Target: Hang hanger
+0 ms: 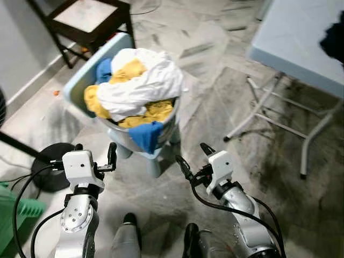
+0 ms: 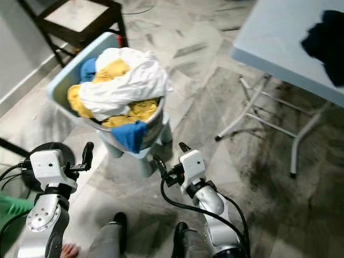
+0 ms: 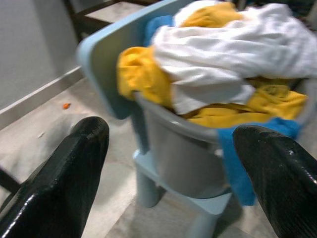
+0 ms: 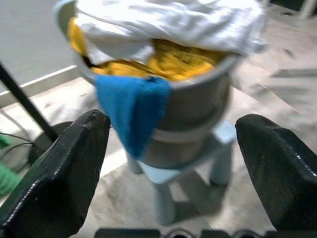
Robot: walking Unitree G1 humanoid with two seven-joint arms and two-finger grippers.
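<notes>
left arm: silver, bent up from the lower left, wrist topped by a white box with black cables looping off it
left gripper [image 1: 94, 154]: held out low in front of the body, black fingers [image 3: 64, 183] pointing forward, jaws spread wide with nothing between them
right arm: silver too, comes up from the lower right and angles inward, black cable curling under the wrist
right gripper [image 1: 192, 157]: roughly level with the left one, well apart from it, jaws wide open and empty, fingers [image 4: 280, 173] pointing forward
</notes>
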